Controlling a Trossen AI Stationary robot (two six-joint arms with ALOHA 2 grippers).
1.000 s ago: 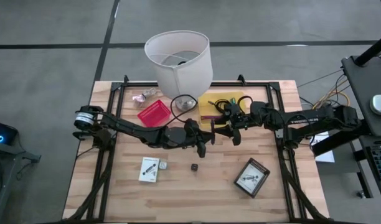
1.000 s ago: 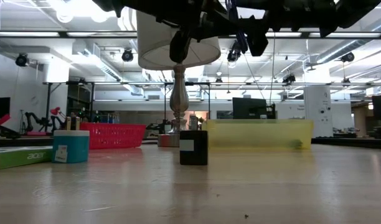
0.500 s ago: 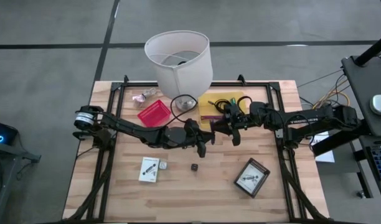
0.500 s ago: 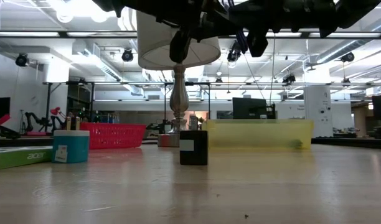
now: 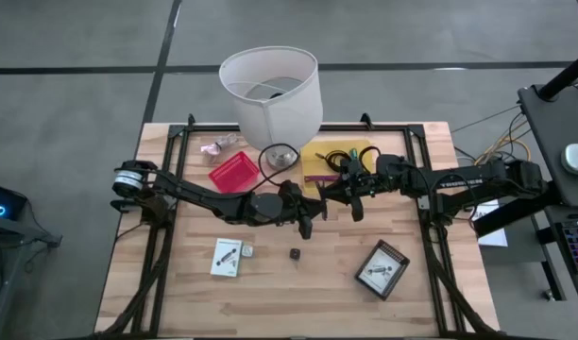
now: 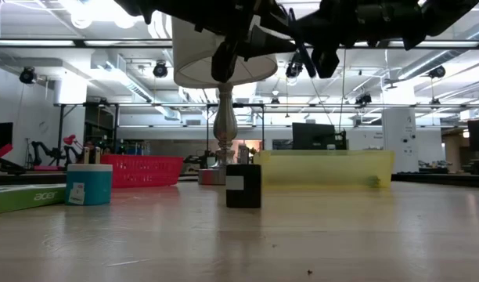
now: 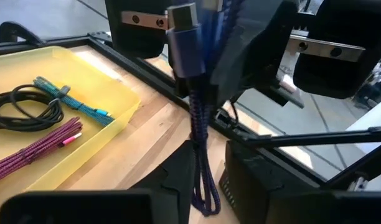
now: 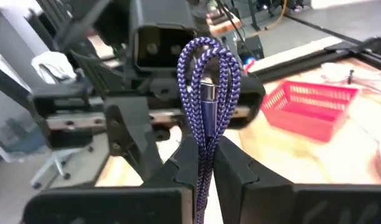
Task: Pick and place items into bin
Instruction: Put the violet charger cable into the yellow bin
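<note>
A folded purple braided cable (image 7: 200,106) hangs in the air between my two grippers, which face each other over the table's middle. My left gripper (image 5: 308,213) is shut on its looped end, and my right gripper (image 5: 344,195) is shut on its other end. The yellow bin (image 5: 363,149) lies just beyond them, with a coiled black cable (image 7: 25,112), a teal piece (image 7: 72,99) and another purple cable (image 7: 35,149) in it. A tiny black cube (image 5: 295,253) and a white packet (image 5: 227,257) lie on the near part of the table. My left gripper pinches the cable bundle between its two fingers near the looped end (image 7: 204,186), which sticks out behind the fingers. The cable runs on from there toward my right gripper, clear of the table. My right gripper pinches the doubled strands (image 8: 206,155) between its two fingers, coming level from the table's right. The loop (image 8: 206,50) and a metal plug (image 8: 208,93) reach out past the fingers toward my left gripper. The cable is lifted clear.
A big white lamp (image 5: 270,90) stands at the far middle, with a red basket (image 5: 232,172) and a crumpled pink wrapper (image 5: 216,144) to its left. A black framed card (image 5: 382,269) lies near the right front. A small white piece (image 5: 247,252) lies beside the packet.
My right gripper has moved a little toward the table's left, closer to my left gripper, with the cable still up in the air.
</note>
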